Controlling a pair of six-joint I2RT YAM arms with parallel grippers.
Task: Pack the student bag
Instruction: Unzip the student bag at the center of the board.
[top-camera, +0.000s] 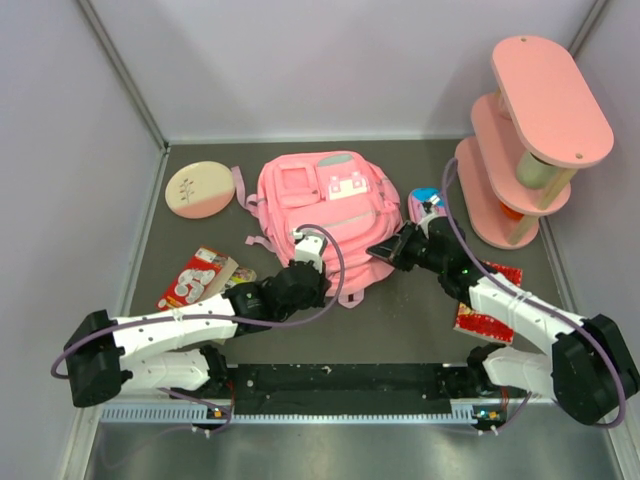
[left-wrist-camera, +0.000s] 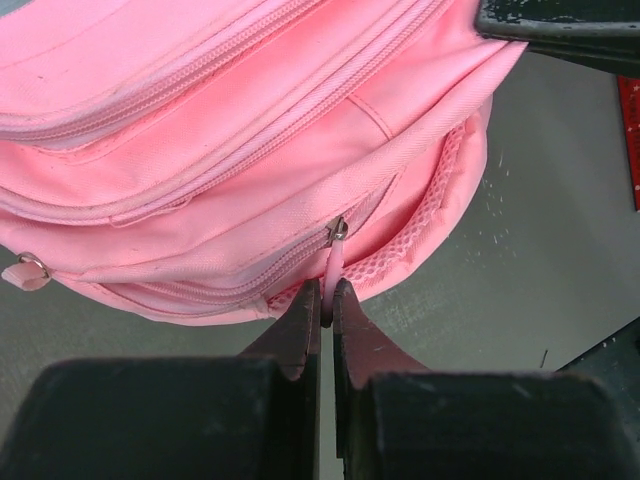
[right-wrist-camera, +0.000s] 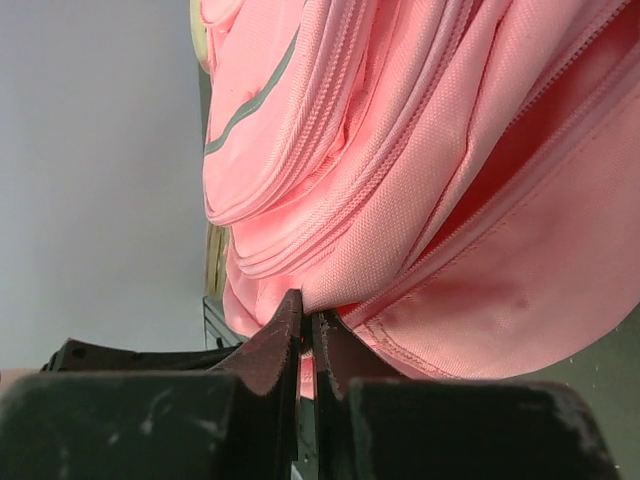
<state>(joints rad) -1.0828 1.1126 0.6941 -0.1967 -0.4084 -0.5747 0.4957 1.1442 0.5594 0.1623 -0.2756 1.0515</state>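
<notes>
Stretching toward the student bag (top-camera: 322, 205), left fingers (left-wrist-camera: 296, 338) pinch its zipper pull (left-wrist-camera: 331, 268), right fingers (right-wrist-camera: 276, 345) its fabric.

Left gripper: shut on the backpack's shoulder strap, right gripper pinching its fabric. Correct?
Not the strap: the left wrist view shows the left gripper shut on the zipper pull of the backpack. The right gripper does pinch its fabric.
</notes>
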